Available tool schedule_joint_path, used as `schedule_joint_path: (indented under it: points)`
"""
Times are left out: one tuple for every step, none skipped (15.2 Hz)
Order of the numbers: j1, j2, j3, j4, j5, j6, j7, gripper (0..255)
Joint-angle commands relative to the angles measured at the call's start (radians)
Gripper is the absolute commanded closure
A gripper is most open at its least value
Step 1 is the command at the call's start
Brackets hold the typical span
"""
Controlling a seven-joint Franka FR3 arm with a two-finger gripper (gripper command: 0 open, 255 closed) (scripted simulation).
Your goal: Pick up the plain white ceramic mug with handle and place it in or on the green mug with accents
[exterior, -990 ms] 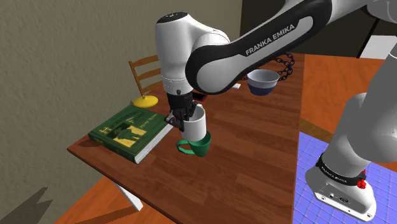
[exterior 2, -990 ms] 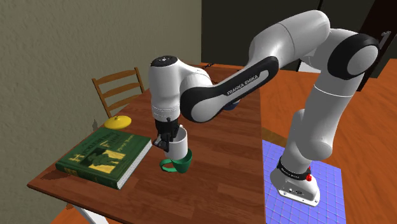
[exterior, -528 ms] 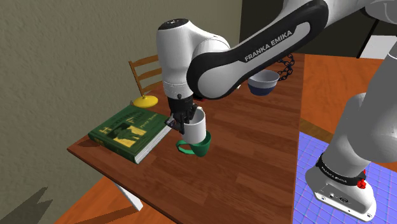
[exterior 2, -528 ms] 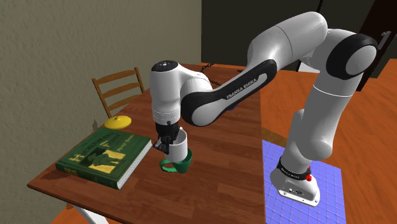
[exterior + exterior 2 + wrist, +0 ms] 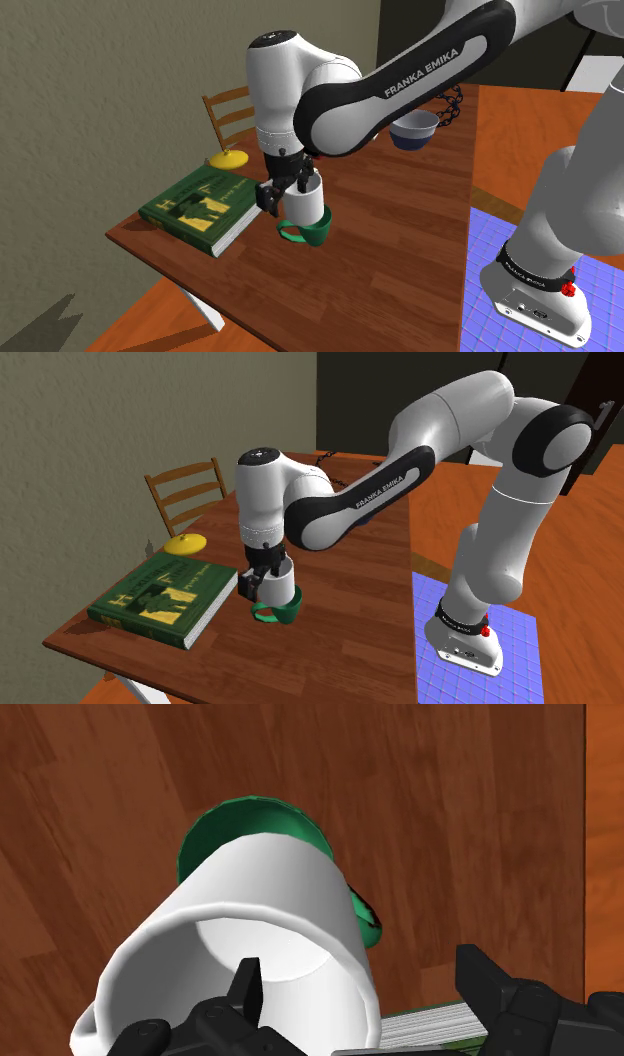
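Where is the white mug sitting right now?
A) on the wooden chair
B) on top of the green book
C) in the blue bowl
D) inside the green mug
D: the white mug has its bottom down inside the green mug, which stands on the table.

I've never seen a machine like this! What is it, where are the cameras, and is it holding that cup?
It is a robot arm with a black gripper as its hand. Two cameras look from beside the wooden table; one rides on the hand. On the table lie a green book, a blue bowl and a small yellow thing. The white mug sits tilted inside the green mug. The gripper's fingers stand apart, not clasping it, so nothing is held.
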Motion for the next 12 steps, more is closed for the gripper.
schedule_joint_path:
  points:
    - [0.000,-0.014,0.000,0.019,0.009,-0.032,-0.006,0]
    - [0.001,-0.028,0.000,0.039,0.017,-0.063,-0.012,0]
    - [0.001,-0.040,0.000,0.060,0.024,-0.095,-0.017,0]
    - [0.001,-0.048,-0.001,0.078,0.029,-0.120,-0.020,0]
    - [0.001,-0.048,-0.001,0.078,0.029,-0.120,-0.020,0]
    - [0.001,-0.048,-0.001,0.078,0.029,-0.120,-0.020,0]
    - [0.001,-0.048,-0.001,0.078,0.029,-0.120,-0.020,0]
    - [0.001,-0.048,-0.001,0.078,0.029,-0.120,-0.020,0]
    - [0.001,-0.048,-0.001,0.078,0.029,-0.120,-0.020,0]
    - [0.001,-0.048,-0.001,0.078,0.029,-0.120,-0.020,0]
    - [0.001,-0.048,-0.001,0.078,0.029,-0.120,-0.020,0]
    - [0.001,-0.048,-0.001,0.078,0.029,-0.120,-0.020,0]
